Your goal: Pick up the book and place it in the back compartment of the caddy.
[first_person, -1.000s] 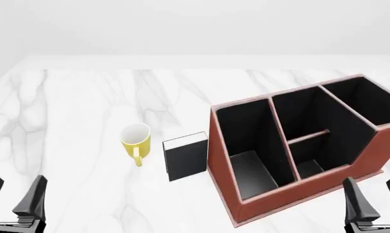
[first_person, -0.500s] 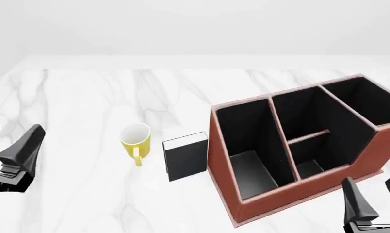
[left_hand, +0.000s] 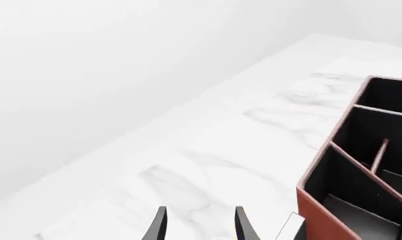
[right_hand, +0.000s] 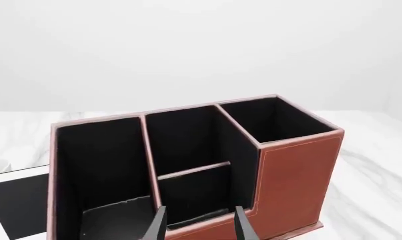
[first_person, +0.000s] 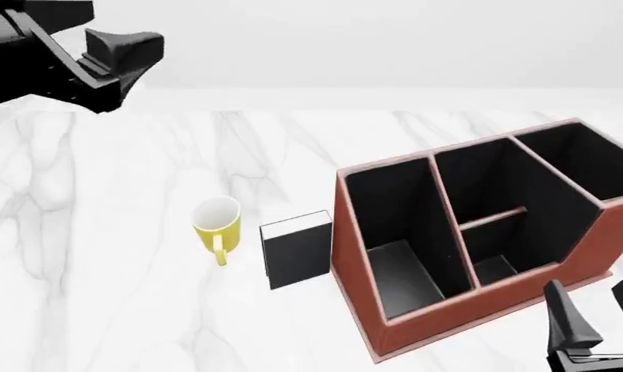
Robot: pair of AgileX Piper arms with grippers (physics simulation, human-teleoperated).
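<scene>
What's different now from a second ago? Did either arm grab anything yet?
Nothing is grabbed. The left tool rose from the near left edge to high at far left, open and empty. The right tool, book, yellow mug and caddy stayed put.

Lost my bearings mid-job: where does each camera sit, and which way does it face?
Front view: above, behind the arms, facing forward and down at the caddy, book and mug; both claws show.
Left wrist view: raised high, facing across the bare table, the caddy at the right edge; left claw fingertips show.
Right wrist view: low, facing the caddy; right claw fingertips show.
All share the caddy.
</scene>
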